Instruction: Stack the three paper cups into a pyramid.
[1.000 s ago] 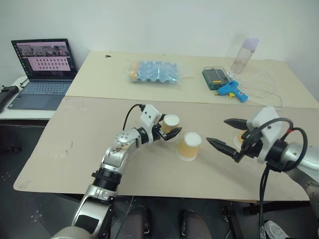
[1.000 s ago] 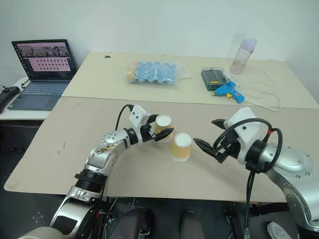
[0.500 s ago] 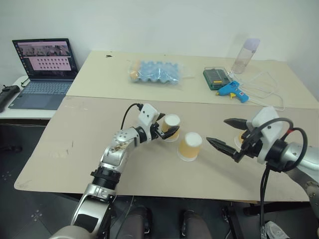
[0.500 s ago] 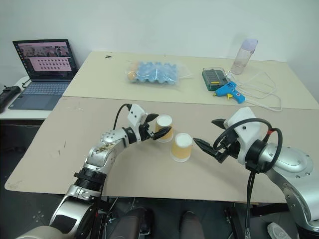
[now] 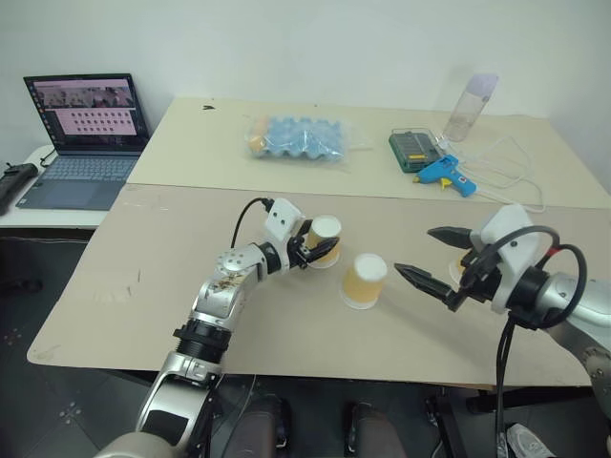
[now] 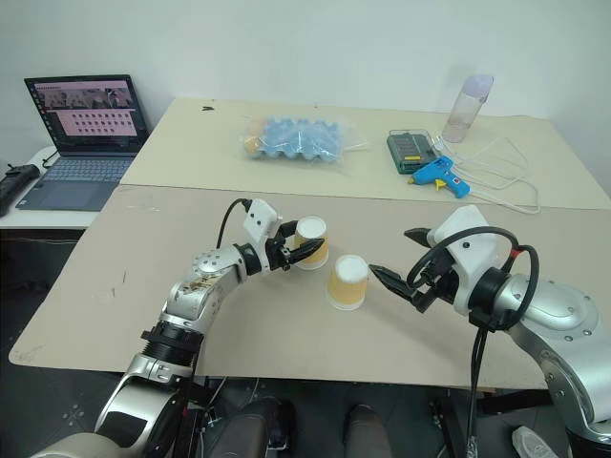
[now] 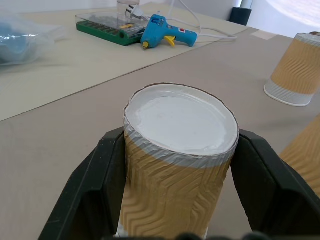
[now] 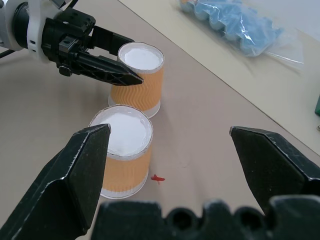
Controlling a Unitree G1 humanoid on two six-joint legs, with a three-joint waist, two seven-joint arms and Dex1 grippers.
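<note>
Laptop, egg tray, glue gun, bottle.

Head stereo pair high over the table; wrist views low and close, both facing the cups.

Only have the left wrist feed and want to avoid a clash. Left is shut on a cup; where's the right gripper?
Observer: The right gripper hovers open beside the middle cup, on the side away from the left gripper, touching nothing.
Operator: The far cup in my view, where is it relative to that arm?
Observer: That third cup stands on the table behind the right gripper's fingers, mostly hidden by them in the head views.
Operator: Held cup and middle cup touching?
Observer: No. In the right wrist view the held cup and the middle cup stand upside down, close together but apart.
</note>
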